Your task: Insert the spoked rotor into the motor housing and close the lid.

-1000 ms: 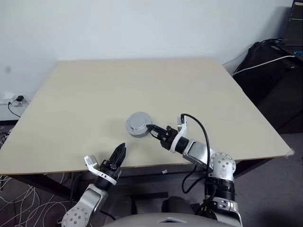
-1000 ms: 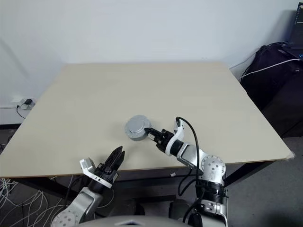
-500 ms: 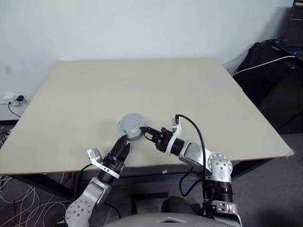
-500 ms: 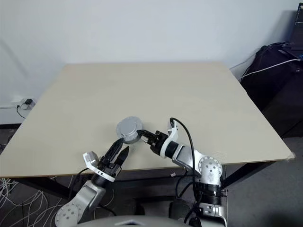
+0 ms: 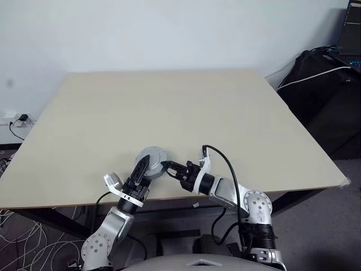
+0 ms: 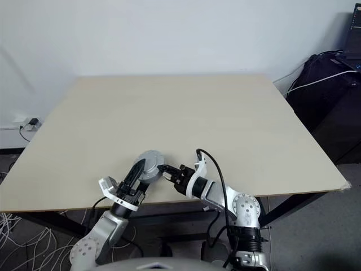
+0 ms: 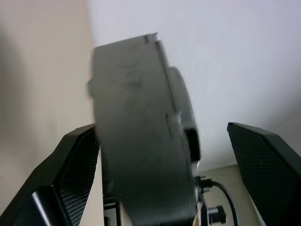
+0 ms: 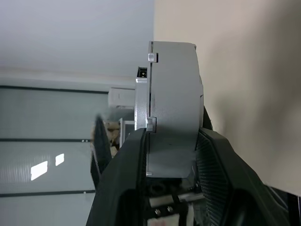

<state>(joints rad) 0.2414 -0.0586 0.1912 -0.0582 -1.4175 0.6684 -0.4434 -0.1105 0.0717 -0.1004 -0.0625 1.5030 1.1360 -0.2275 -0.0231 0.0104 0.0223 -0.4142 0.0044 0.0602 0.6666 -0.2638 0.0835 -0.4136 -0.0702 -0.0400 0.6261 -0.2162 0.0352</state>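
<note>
The motor housing (image 5: pixel 151 158) looks assembled — grey lid face up, no loose rotor in sight — and sits off the tabletop (image 5: pixel 169 107) near its front edge. The right gripper (image 5: pixel 167 167) clamps its rim; the left gripper (image 5: pixel 144 165) straddles it, jaws spread. Probably only a handover or set-down remains. Beyond: pale wall (image 5: pixel 169 34), dark bag (image 5: pixel 324 84) with cables at the right.

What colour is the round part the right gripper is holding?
Plain silvery grey; the right wrist view shows the round part best, clamped in the right gripper.
</note>
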